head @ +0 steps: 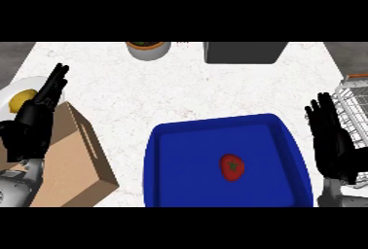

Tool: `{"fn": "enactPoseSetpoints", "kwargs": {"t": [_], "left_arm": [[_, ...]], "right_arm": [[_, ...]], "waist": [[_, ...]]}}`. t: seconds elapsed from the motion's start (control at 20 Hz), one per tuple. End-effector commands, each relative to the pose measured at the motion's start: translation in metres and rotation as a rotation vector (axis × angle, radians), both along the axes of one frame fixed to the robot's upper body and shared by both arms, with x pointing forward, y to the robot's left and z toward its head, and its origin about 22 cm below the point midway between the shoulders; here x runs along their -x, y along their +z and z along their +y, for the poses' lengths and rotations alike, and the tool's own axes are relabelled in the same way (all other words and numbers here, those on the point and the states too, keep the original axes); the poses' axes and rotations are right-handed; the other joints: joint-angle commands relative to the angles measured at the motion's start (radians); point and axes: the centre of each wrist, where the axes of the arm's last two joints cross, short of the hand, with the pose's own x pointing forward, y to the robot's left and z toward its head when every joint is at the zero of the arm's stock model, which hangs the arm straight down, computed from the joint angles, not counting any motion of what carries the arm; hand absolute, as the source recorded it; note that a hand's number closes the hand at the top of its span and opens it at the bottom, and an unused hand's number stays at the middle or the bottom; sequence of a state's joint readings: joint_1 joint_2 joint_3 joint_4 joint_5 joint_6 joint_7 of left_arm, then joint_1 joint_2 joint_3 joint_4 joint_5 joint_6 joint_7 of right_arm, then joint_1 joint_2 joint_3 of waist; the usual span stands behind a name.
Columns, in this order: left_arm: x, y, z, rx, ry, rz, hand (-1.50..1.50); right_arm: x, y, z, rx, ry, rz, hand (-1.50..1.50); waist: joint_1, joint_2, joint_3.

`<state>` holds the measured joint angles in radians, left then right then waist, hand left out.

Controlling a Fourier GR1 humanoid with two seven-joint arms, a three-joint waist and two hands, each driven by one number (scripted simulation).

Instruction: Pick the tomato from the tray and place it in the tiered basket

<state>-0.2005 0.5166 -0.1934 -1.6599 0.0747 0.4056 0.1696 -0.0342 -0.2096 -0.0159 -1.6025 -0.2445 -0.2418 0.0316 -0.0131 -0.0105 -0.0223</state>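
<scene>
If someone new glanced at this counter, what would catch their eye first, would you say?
Most likely the red tomato lying alone in the bright blue tray at lower centre. Next, the black right hand, open, between the tray and the white wire basket at the right edge.

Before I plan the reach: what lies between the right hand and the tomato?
In the head view, only the blue tray's raised right rim and bare floor separate the open right hand from the tomato.
</scene>
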Motion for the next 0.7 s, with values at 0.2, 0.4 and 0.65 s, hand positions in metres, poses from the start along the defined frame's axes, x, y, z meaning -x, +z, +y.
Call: {"fn": "enactPoseSetpoints", "kwargs": {"t": [0.2, 0.4, 0.65], "left_arm": [[0.044, -0.093, -0.013, 0.13, 0.07, 0.291, 0.0], [0.049, -0.105, -0.018, 0.205, 0.08, 0.351, 0.0], [0.056, -0.118, -0.014, 0.231, 0.071, 0.359, 0.0]], "right_arm": [[-0.014, 0.073, -0.009, 0.318, 0.182, -0.343, 1.5], [0.004, 0.014, -0.043, 0.176, -0.384, -0.075, -1.5], [0.02, 0.012, -0.017, 0.133, -0.296, -0.241, -1.5]], "waist": [[0.015, 0.011, 0.019], [-0.02, 0.021, 0.02], [-0.007, 0.01, 0.021]]}}
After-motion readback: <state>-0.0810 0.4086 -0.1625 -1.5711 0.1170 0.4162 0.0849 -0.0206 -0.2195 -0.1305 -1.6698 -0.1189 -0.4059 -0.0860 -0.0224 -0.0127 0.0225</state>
